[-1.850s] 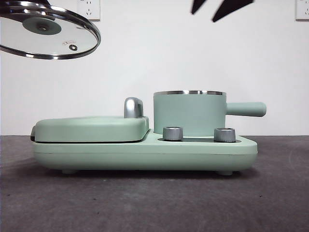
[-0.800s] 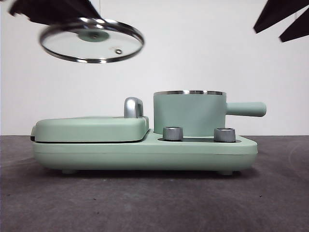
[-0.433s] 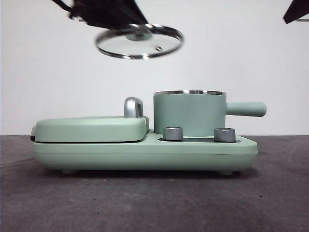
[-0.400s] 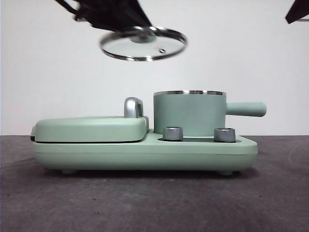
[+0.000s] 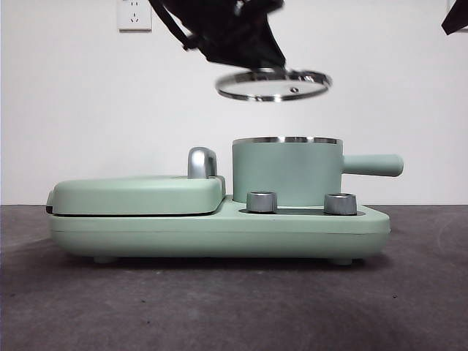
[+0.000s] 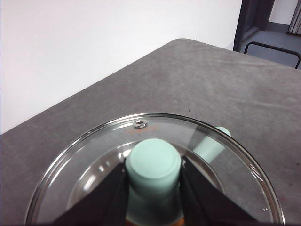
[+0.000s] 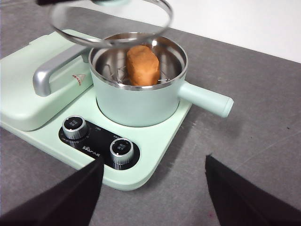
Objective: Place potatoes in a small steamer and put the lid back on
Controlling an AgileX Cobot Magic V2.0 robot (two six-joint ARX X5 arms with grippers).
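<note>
Glass and steel-rimmed, the lid (image 5: pixel 273 85) hangs in the air just above the small steamer (image 5: pixel 287 172), its mint-green knob (image 6: pixel 154 165) pinched between the left gripper's (image 6: pixel 154 181) jaws. Inside the steamer lies the potato (image 7: pixel 142 65). Facing the appliance (image 5: pixel 219 227), the right gripper (image 7: pixel 153 190) has its jaws spread wide.

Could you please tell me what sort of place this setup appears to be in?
Probably an indoor lab or test room: a grey table against a bare white wall with a wall socket, holding one mint-green cooker.
</note>
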